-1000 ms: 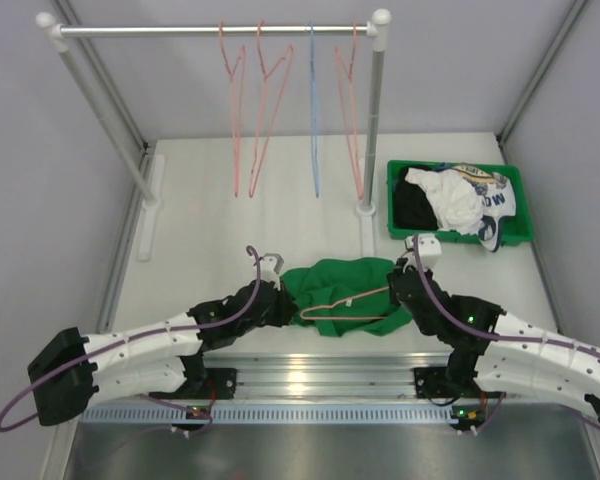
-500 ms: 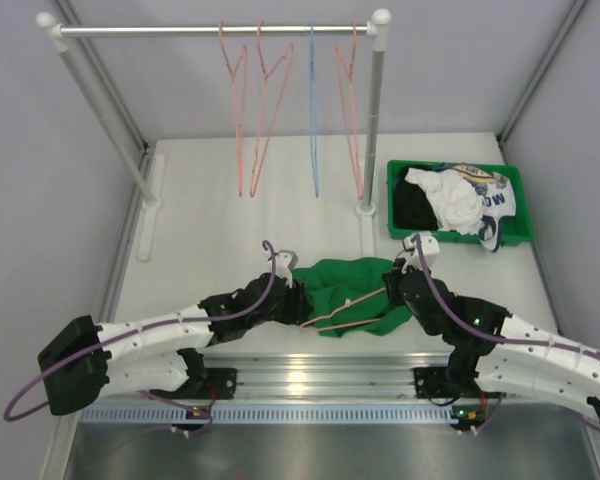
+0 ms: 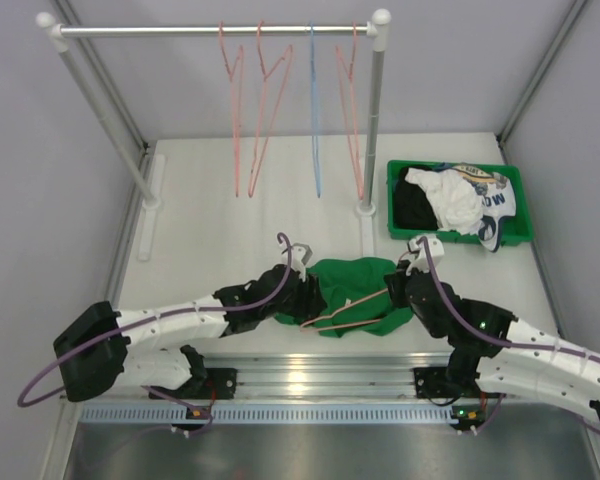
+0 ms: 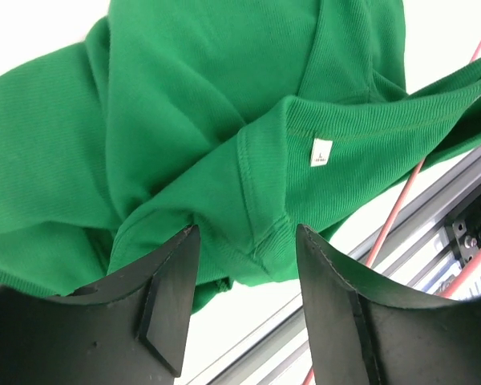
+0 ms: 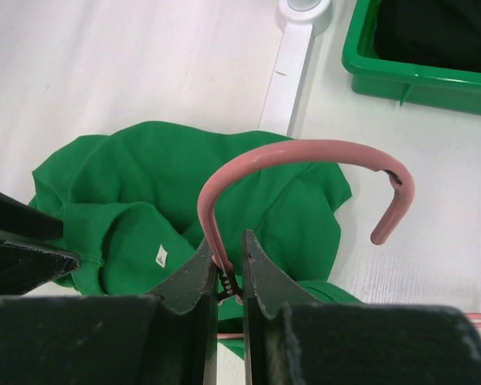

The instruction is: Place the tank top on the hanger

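Observation:
The green tank top [image 3: 358, 283] lies crumpled on the table between the two arms, its size label [image 4: 321, 152] facing up. My left gripper [image 3: 313, 298] is open at the top's left edge. Its fingers [image 4: 176, 281] straddle a seamed fold of the green fabric [image 4: 208, 144] without pinching it. The pink hanger [image 3: 342, 307] lies across the top, its lower wire [image 4: 394, 228] running roughly along the near rail. My right gripper [image 3: 396, 288] is shut on the hanger's twisted neck [image 5: 224, 277], below the curved hook [image 5: 305, 151], with the top [image 5: 136, 192] spread underneath.
A clothes rail [image 3: 210, 31] at the back carries several pink hangers [image 3: 265, 100] and one blue hanger [image 3: 314, 110]. Its right post foot [image 5: 303, 12] stands just behind the top. A green bin [image 3: 458, 235] at the right holds white and black garments. A metal rail [image 3: 310, 375] runs along the near edge.
My left gripper has opened and slid right along the table onto the top's left edge, and the fabric there has bunched rightward. The right gripper keeps its hold on the hanger.

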Motion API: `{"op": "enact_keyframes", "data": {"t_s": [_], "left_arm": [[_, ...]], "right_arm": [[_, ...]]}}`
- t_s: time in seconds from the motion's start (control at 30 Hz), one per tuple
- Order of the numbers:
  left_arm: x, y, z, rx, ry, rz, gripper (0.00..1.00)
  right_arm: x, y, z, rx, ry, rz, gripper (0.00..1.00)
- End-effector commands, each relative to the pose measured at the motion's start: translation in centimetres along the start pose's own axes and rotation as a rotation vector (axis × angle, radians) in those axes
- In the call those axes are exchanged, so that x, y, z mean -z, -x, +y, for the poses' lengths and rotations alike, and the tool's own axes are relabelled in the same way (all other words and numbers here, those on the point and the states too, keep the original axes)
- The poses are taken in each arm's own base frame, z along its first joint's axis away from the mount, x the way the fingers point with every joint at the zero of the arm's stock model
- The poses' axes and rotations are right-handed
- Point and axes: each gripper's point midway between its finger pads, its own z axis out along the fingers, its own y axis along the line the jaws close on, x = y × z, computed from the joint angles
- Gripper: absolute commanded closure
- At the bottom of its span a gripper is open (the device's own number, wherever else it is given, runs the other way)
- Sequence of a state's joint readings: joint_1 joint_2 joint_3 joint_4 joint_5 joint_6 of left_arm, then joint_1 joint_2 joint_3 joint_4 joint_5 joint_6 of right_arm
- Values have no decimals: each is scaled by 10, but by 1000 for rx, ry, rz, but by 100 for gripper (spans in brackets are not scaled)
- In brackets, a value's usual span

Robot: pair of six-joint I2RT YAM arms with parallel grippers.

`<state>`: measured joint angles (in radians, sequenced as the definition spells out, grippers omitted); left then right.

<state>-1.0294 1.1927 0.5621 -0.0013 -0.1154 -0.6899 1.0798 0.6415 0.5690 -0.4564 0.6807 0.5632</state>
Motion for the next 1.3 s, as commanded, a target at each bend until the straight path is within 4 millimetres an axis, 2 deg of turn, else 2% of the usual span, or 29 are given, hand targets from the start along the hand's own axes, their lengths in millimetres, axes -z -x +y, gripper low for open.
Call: {"op": "enact_keyframes", "data": {"t_s": [0.0, 0.13, 0.17, 0.23, 0.27, 0.4, 0.67, 1.03, 1.17, 1.27], "left_arm": [[-6, 18, -16, -11, -27, -27, 43], [-11, 19, -12, -5, 7, -27, 50], [-12, 18, -10, -8, 14, -23, 59], [-16, 17, -9, -9, 26, -19, 69], [-16, 10, -3, -15, 47, 7, 79], [-14, 10, -2, -12, 50, 3, 100], [1, 14, 12, -12, 95, -41, 100], [33, -1, 26, 1, 63, -60, 100], [43, 0, 21, -1, 24, -65, 100], [50, 9, 7, 16, -32, -84, 100]], "right_arm": [[2, 11, 5, -39, 8, -40, 100], [3, 13, 0, -46, -21, -45, 100], [3, 12, -2, -48, -32, -42, 100], [4, 14, -6, -47, -56, -47, 100], [4, 16, -7, -54, -66, -49, 100], [4, 17, -13, -49, -107, -49, 100], [5, 15, -26, -69, -169, -60, 100], [16, 23, -47, -101, -267, -94, 100], [16, 25, -49, -97, -276, -98, 100], [16, 24, -48, -93, -279, -94, 100]]}}
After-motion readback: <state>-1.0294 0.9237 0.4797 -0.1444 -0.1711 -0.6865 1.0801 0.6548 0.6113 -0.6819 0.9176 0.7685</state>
